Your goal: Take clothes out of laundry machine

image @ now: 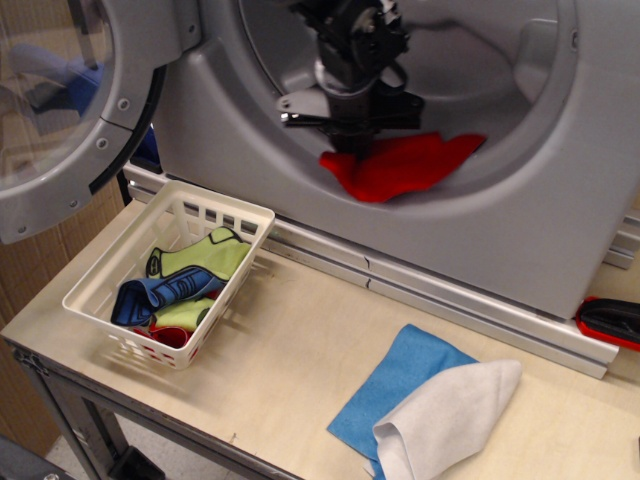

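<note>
Machine: we find the large grey front-loading laundry machine point(330, 215) standing at the back of the bench, its round glass-windowed door point(55, 110) swung open to the left and the ribbed drum exposed.

Gripper: we note the black robot gripper point(352, 140) inside the drum opening, pointing downward at the lower rim.

Grip state: we judge its jaws closed on the upper left edge of the cloth, since the fabric gathers to a point directly beneath them; the fingertips themselves are dark and partly buried in cloth, so we cannot confirm the exact closure.

Clothes: we record one plain bright red soft cloth point(405, 165), bunched at the gripper and trailing to the right, draped across the lower lip of the opening, none of it yet hanging over the front edge.

Step in hand: we assess this as the extraction stage, with the cloth at the threshold and not yet clear of the machine.

Next move: we judge it calls for drawing outward and upward enough that the trailing right end clears the rim without snagging, then carrying the cloth over the pale wooden tabletop point(290, 350).

Other items: we observe a small white plastic basket point(240, 215) of green and blue items at left, and a blue cloth point(400, 375) under a white cloth point(450, 415) at front right.
</note>
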Robot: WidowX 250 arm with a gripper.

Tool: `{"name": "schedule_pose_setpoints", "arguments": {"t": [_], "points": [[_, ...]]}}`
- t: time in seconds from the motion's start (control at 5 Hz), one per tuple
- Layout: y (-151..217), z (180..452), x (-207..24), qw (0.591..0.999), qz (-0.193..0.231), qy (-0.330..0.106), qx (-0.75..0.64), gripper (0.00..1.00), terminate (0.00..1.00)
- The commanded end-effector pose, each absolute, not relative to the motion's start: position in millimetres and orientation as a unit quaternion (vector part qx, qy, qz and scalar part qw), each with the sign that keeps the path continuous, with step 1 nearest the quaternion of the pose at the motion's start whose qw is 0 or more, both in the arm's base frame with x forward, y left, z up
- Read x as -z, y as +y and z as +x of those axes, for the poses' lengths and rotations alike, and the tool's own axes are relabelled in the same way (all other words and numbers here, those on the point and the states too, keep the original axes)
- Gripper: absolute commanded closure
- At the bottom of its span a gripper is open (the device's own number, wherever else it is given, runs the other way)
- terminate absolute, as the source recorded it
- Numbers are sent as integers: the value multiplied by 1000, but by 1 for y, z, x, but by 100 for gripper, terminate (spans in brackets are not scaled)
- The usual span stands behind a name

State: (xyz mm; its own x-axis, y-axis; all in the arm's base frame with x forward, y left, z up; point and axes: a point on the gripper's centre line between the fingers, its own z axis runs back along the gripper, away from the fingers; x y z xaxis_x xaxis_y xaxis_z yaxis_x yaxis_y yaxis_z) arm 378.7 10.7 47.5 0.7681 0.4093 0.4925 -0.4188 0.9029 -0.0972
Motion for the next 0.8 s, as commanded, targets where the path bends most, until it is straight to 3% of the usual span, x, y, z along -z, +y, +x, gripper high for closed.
{"name": "schedule_pose_setpoints", "arguments": {"t": [0.0,0.2,0.6], "points": [[51,313,-82,914,66,-234,-326,100,0],[69,289,-75,899,64,-221,-372,100,0],[83,261,-49,897,118,-149,-400,100,0]]}}
